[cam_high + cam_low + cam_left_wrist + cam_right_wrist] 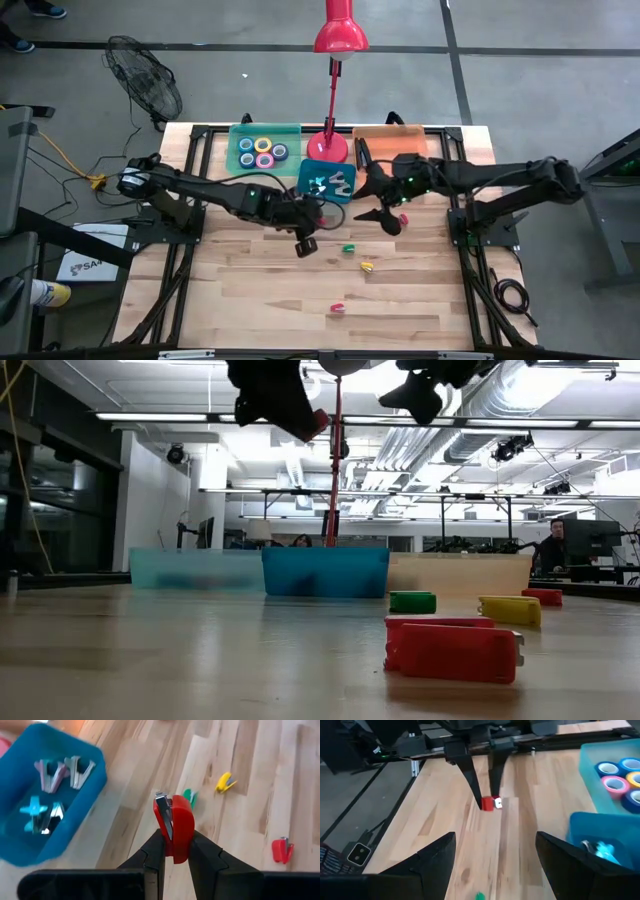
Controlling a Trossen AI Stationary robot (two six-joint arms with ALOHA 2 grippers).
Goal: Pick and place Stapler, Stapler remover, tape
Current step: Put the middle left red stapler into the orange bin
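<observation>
The left gripper hangs above the table, a little below the blue bin in the high view. Its two fingers are squeezed tight on a small red stapler, which stands up between them. The right wrist view shows the same stapler pinched at the tips of the left gripper, up off the wood.

The right gripper hangs just to the right of the blue bin. Its fingers are spread wide and nothing is in them.

Inside the blue bin lie some staple removers, silver, pink and light blue.

To the left of the blue bin is a green bin. The tape rolls sit in it, close together: blue, pink and yellow rings. In the right wrist view the tape is in that bin too.

To the right of the blue bin is an orange bin. A red lamp stands between the green bin and the orange bin.

Four more small staplers lie on the bare wood, farther from the bins. A green stapler is nearest the blue bin. A yellow stapler is just past it. A red stapler is by the right gripper in the high view. Another red stapler is farthest away, well apart from the other three. In the low view this red one is closest to the camera, with the green and yellow ones behind it.
</observation>
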